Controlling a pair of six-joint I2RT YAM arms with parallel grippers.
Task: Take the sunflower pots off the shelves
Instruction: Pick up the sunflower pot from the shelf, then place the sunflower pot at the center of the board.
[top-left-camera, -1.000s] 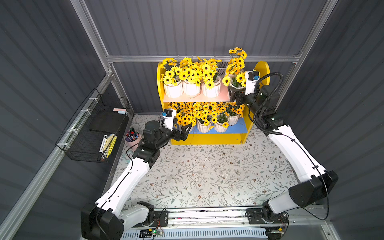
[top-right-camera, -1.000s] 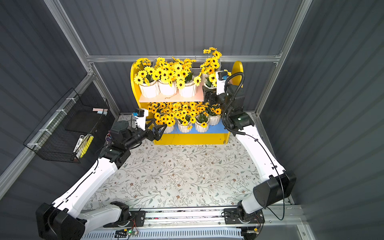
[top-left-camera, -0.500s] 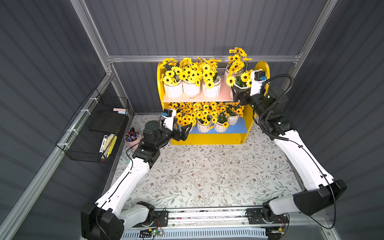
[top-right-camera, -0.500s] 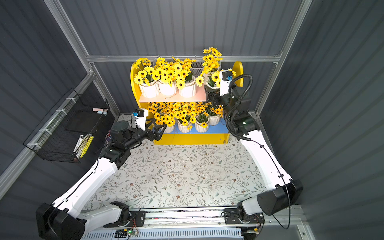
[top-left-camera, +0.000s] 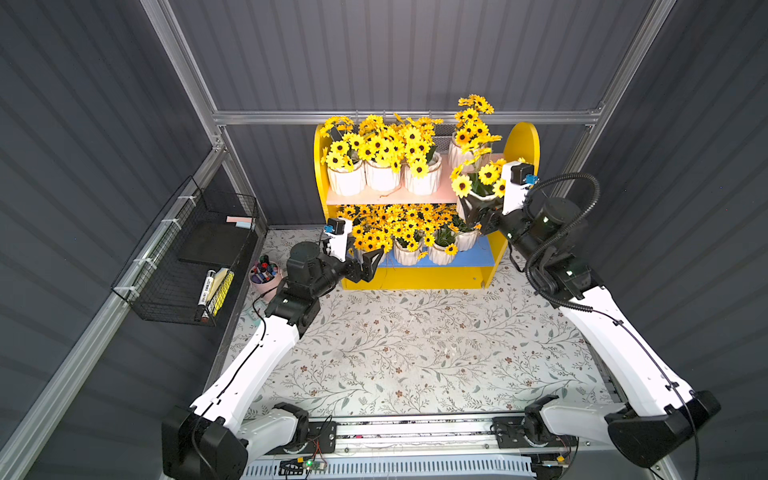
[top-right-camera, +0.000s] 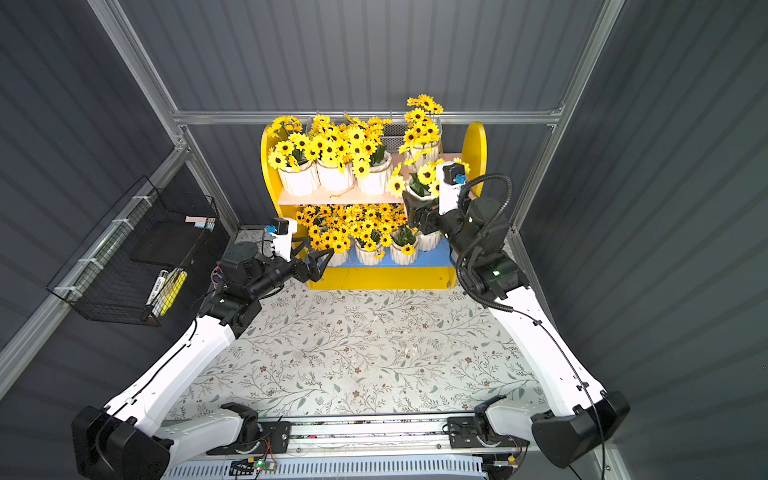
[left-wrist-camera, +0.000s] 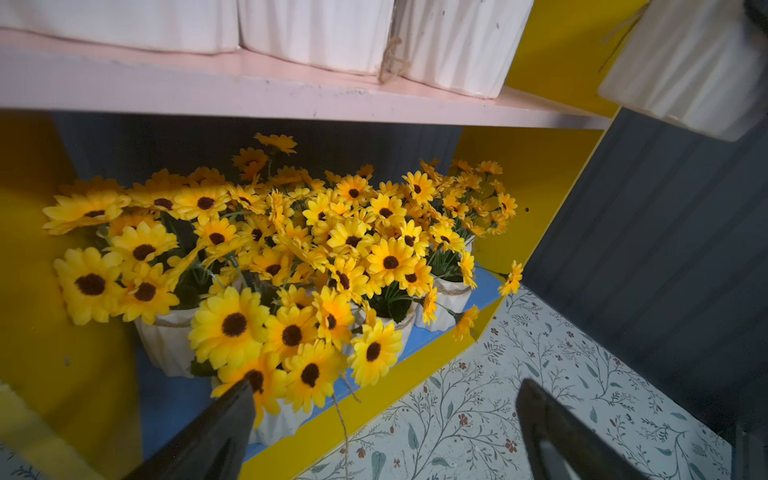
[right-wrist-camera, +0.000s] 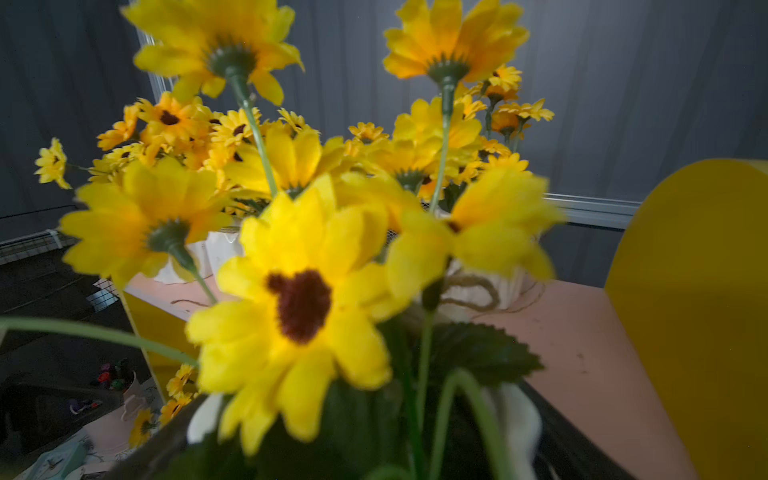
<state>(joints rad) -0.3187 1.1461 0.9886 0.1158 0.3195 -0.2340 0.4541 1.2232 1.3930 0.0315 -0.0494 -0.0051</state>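
Note:
The shelves (top-left-camera: 524, 141) stand at the back, yellow with a pink upper board (top-left-camera: 386, 197) and a blue lower board (top-left-camera: 476, 257). My right gripper (top-left-camera: 478, 212) (top-right-camera: 417, 212) (right-wrist-camera: 361, 436) is shut on a sunflower pot (top-left-camera: 482, 198) (top-right-camera: 420, 194) (right-wrist-camera: 517, 415), held in the air just in front of the upper board's right end. Three sunflower pots (top-left-camera: 382, 176) stand in a row on that board, and one (top-left-camera: 459, 154) stands behind at the right. Several pots (top-left-camera: 415, 251) (left-wrist-camera: 170, 345) crowd the lower board. My left gripper (top-left-camera: 368, 259) (top-right-camera: 320, 258) (left-wrist-camera: 384, 384) is open and empty at the lower board's left front.
A black wire rack (top-left-camera: 187, 257) hangs on the left wall, with a pink cup of markers (top-left-camera: 266, 276) beside my left arm. A floral mat (top-left-camera: 415, 345) covers the table in front of the shelves. The arms' base rail (top-left-camera: 415, 432) runs along the front edge.
My right gripper has drawn its sunflower pot forward, away from the upper board. The left arm has not moved.

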